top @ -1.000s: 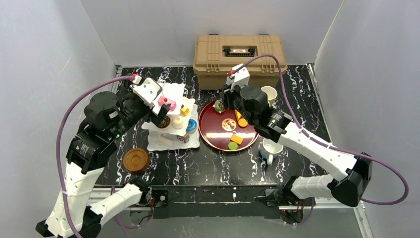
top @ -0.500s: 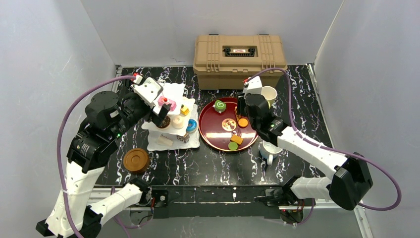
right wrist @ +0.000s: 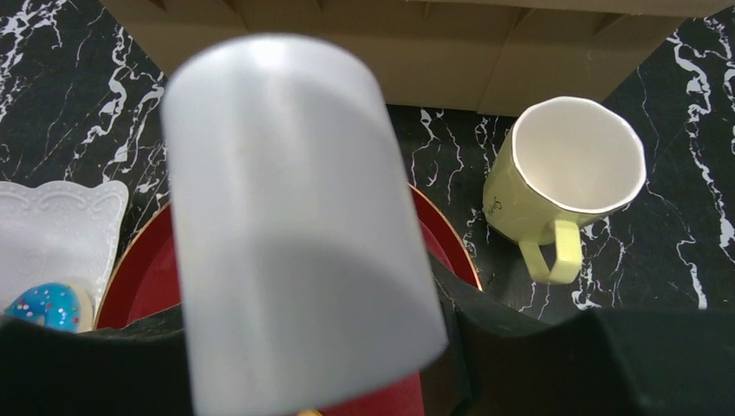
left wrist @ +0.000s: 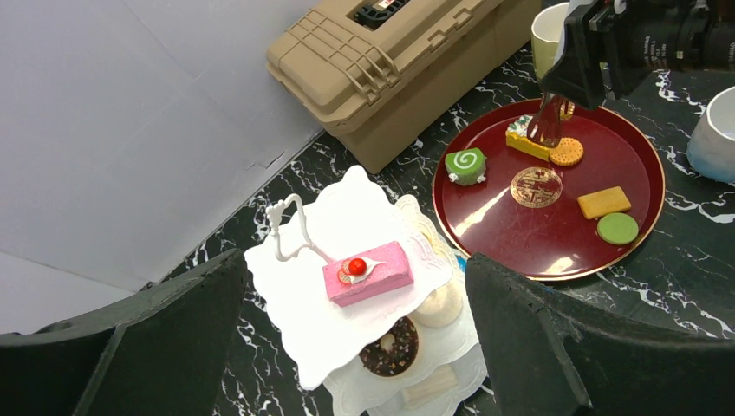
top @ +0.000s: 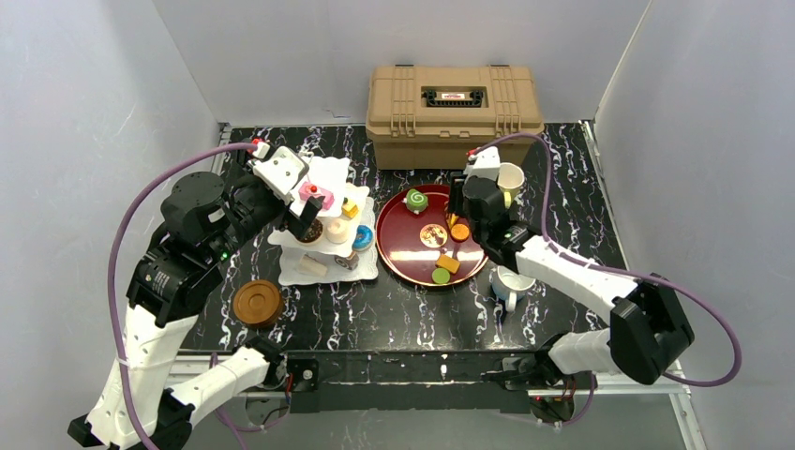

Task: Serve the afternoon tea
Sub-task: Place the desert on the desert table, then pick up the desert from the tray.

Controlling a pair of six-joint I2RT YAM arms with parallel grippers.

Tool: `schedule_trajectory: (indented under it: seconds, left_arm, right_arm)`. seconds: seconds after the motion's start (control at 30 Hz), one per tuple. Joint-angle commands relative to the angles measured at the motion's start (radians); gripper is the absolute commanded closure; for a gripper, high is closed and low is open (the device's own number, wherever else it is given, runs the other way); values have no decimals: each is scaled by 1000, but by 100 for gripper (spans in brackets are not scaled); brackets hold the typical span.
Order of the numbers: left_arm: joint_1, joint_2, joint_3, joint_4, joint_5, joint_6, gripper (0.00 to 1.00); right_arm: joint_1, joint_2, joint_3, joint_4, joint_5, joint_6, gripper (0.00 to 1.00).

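The white three-tier stand (top: 323, 246) (left wrist: 325, 334) carries a pink cake (top: 322, 196) (left wrist: 367, 272) on its top tier, with a chocolate donut (left wrist: 389, 346) and a blue donut (top: 364, 237) (right wrist: 48, 305) on lower tiers. My left gripper (top: 305, 204) (left wrist: 355, 347) hangs open above the stand, its fingers wide either side of the top tier. My right gripper (top: 456, 220) (left wrist: 548, 126) holds tongs that point down at a yellow cake (left wrist: 523, 140) and a round cookie (left wrist: 566, 152) on the red tray. In the right wrist view the pale blurred handle of the tongs hides part of the jaws.
The dark red tray (top: 403, 253) (left wrist: 520, 251) also holds a green roll (top: 415, 200) (left wrist: 465, 165), an orange bar (top: 448, 263) and a green disc (top: 440, 276). A cream-yellow mug (top: 509, 178) (right wrist: 563, 173), a white mug (top: 513, 281), a brown coaster (top: 258, 302) and the tan case (top: 455, 101) stand around.
My right gripper has left the green roll at the back of the tray and swung right to the yellow cake and cookie. The left arm has not moved.
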Motion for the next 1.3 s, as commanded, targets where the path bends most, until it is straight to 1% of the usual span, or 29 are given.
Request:
schedule_trajectory:
  seconds: [0.0,0.2,0.63,0.9,1.07,1.27]
  left_arm:
    - [2,2,19,9,11,-9,6]
    - [2,2,18,10,11,-10,6]
    - [2,1,14,12,13,-10,6]
    - [2,1,18,12,13,-9,6]
    - [2,-5,15,6,7,-4,6]
    - [2,1,23,7,13,-7,6]
  right_arm:
    - [-5,23,-3,107,46,39,41]
    - [-8,58,-9,146,67,54,41]
    - [-13,149,-22,203,164,68,39]
    - [-13,201,-18,245,175,114,39]
    - [-14,231,-9,264,198,124,39]
    - [-22,278,9,298,192,131,40]
